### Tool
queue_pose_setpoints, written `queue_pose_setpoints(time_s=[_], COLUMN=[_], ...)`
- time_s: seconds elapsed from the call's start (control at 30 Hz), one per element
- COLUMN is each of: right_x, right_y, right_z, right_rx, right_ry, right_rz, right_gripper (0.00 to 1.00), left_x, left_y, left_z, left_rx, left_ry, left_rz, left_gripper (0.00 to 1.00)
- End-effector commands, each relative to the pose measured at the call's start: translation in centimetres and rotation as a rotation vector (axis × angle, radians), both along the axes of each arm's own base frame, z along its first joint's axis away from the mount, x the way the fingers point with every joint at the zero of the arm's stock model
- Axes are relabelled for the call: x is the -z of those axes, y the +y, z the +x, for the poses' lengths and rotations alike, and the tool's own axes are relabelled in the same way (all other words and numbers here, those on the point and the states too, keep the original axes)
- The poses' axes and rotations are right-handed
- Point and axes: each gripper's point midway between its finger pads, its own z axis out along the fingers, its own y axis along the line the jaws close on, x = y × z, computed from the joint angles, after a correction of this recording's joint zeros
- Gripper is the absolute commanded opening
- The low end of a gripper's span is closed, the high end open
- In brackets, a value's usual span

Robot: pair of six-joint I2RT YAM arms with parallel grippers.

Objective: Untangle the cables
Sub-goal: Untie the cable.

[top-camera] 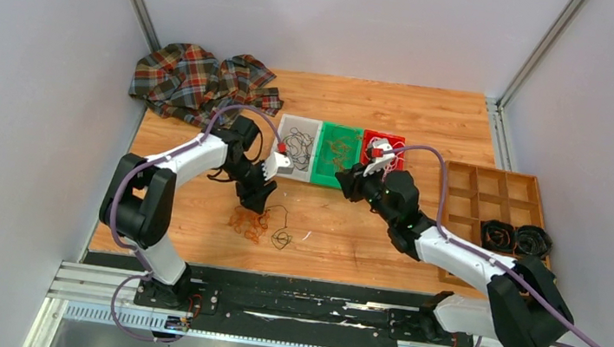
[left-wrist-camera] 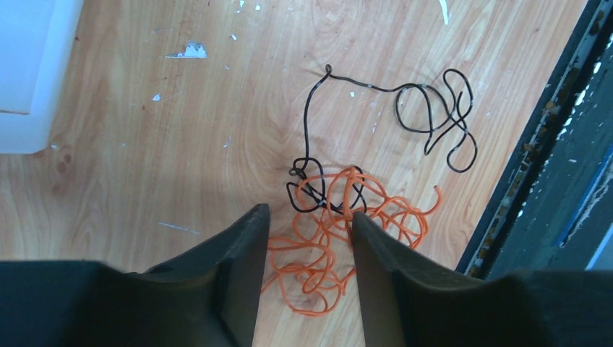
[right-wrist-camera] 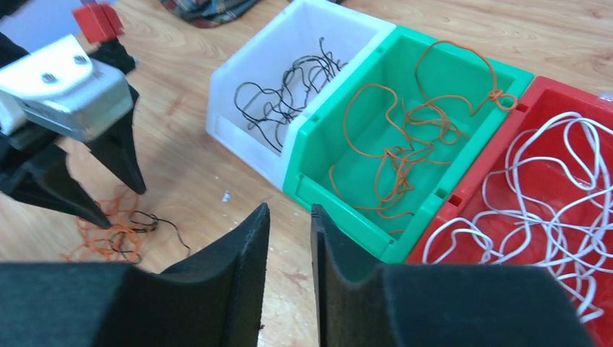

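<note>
Near the green bin (top-camera: pixel 338 153), loose cables (top-camera: pixel 256 224) lie tangled on the desk (top-camera: pixel 366 233).
From above, we see the left gripper (top-camera: pixel 257 199) over them. Its wrist view shows it spread, straddling the orange cable (left-wrist-camera: pixel 322 235), with the black cable (left-wrist-camera: pixel 361 87) beyond. In the right wrist view, the right gripper (right-wrist-camera: pixel 289 210), narrowly parted and empty, hangs before that bin.

Cable tangle (top-camera: pixel 247 223) on table (top-camera: pixel 366 233) before 3 bins (right-wrist-camera: pixel 340 210); divided tray (top-camera: pixel 476 193) to rt.

Orange cable (left-wrist-camera: pixel 325 242) lies loosely tangled between the left gripper (left-wrist-camera: pixel 307 213)'s fingertips, with 1 black cable (left-wrist-camera: pixel 452 116) hooked into it and looping away beyond. Ahead of the right gripper (right-wrist-camera: pixel 289 208) lie 3 separate heaps: black cables (right-wrist-camera: pixel 289 87), orange cables (right-wrist-camera: pixel 405 137), white cables (right-wrist-camera: pixel 549 188).
</note>
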Motion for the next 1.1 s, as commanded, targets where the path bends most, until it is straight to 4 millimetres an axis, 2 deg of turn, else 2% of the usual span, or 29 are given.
queue_pose_setpoints(time_s=[0.0,0.13,0.2,0.3,0.4,0.47,0.57,0.73,0.9,1.07], right_x=[-3.0,-3.3,-3.6,-4.3,-5.0,-5.5,-6.6,-9.1,-11.2,-13.1], right_y=[0.8,1.1,1.5,2.8,4.4,5.4,7.4,11.3,14.6,16.5], right_z=[-0.6,-0.9,-1.1,-1.7,-2.5,-3.2,-5.0,-7.9,-9.0,-10.1], right_rx=[-0.002,-0.008,-0.017,-0.054,-0.095,-0.12,-0.2,-0.339,-0.397,-0.423], right_ry=[-0.082,-0.095,-0.102,-0.122,-0.156,-0.173,-0.217,-0.275,-0.314,-0.356], right_rz=[0.093,0.098,0.106,0.121,0.111,0.114,0.15,0.241,0.28,0.301], right_gripper=[0.23,0.14,0.12,0.13,0.2,0.27,0.43,0.57,0.6,0.6], left_x=[-1.0,-1.7,-2.7,-5.1,-7.4,-8.7,-11.5,-17.0,-20.7,-21.9], left_y=[-1.3,-1.6,-1.6,-1.2,-0.8,-0.6,-0.6,-0.8,-0.8,-0.7], left_z=[0.4,0.4,0.3,0.1,-0.4,-1.0,-1.1,-2.0,-3.6,-4.9], left_rx=[0.043,0.015,0.0,-0.026,-0.041,-0.054,-0.093,-0.124,-0.134,-0.134], left_ry=[-0.011,0.0,-0.009,-0.045,-0.079,-0.092,-0.125,-0.188,-0.231,-0.261], left_rz=[-0.073,-0.085,-0.088,-0.084,-0.082,-0.09,-0.106,-0.167,-0.205,-0.206], left_gripper=[0.42,0.11,0.01,0.01,0.01,0.01,0.01,0.01,0.01,0.01])
